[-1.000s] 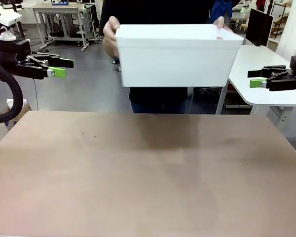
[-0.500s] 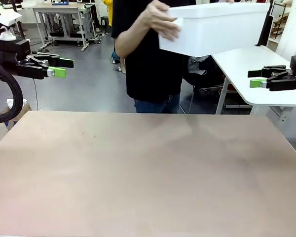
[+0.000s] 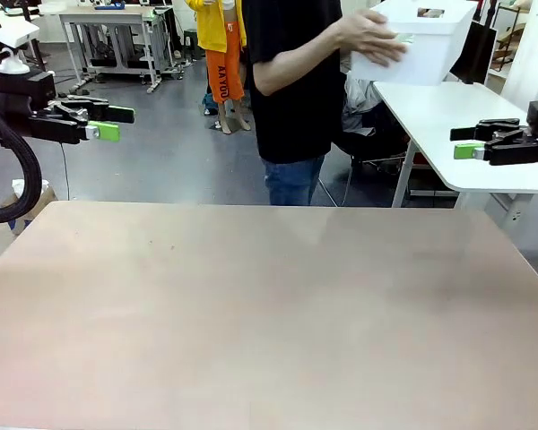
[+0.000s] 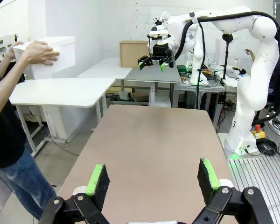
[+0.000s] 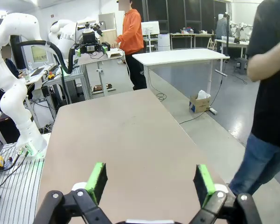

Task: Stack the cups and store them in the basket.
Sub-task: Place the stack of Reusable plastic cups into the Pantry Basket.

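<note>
A person standing at the far side holds the white basket (image 3: 428, 43) up in both hands, over the white side table at the back right. The left wrist view shows the basket (image 4: 60, 53) in those hands above that same table. The cups are out of view. My left gripper (image 3: 114, 123) hangs open in the air past the table's far left corner, with nothing between its fingers (image 4: 152, 170). At the far right, my right gripper (image 3: 471, 139) is also raised and open, its green pads (image 5: 150, 170) wide apart and holding nothing.
The brown table top (image 3: 269, 313) lies bare between the arms. The white side table (image 3: 448, 112) stands behind the right corner. The person (image 3: 296, 90) is at the far edge, turned to the right. Another person in orange is farther back.
The person has turned to the right and carried the basket from above the table's far edge up toward the white side table. Neither arm has moved.
</note>
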You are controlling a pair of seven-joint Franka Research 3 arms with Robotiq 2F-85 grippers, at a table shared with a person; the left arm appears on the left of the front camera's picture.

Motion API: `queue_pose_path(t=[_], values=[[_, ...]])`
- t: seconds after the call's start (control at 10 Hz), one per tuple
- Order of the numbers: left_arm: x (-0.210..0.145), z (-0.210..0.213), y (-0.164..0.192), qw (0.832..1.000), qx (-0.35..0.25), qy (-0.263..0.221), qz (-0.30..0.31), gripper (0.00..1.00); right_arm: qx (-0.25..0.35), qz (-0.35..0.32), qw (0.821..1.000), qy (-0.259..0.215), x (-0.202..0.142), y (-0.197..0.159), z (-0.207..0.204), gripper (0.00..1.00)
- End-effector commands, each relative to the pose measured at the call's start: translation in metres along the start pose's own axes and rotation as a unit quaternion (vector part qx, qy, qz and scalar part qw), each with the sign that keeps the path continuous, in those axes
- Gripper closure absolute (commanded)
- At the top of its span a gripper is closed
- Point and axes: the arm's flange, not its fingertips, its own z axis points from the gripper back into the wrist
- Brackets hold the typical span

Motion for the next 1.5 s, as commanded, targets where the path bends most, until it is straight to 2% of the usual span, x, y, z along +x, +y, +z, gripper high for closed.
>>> queue_pose_path(t=[0.0, 1.4], values=[[0.0016, 0.0005, 0.0007, 1.000, 0.001, 0.004, 0.004, 0.00, -0.007, -0.010, 1.000, 0.000, 0.0046, 0.0009, -0.0004, 0.00], [0.0016, 0.0005, 0.0007, 1.000, 0.001, 0.004, 0.004, 0.00, -0.007, -0.010, 1.000, 0.000, 0.0046, 0.0009, -0.0004, 0.00]])
